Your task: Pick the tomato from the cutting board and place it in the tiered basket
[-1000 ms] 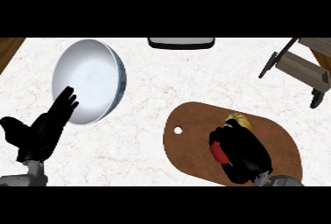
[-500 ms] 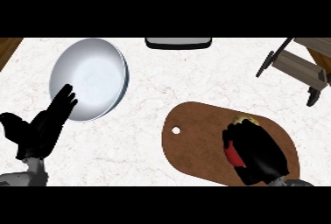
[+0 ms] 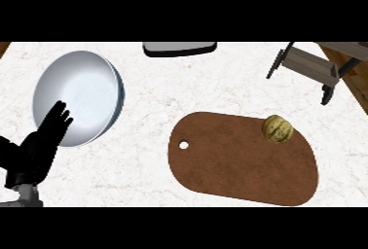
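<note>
No tomato shows; the brown oval wooden cutting board carries a small yellowish gourd; left hand rests, fingers straight.

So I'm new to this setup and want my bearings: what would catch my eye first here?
Probably the brown cutting board at lower right, with a small yellowish round thing near its upper right edge and no tomato in sight. Next, the big pale bowl at upper left, with the left hand resting open beside its lower edge. The right hand is out of view.
</note>
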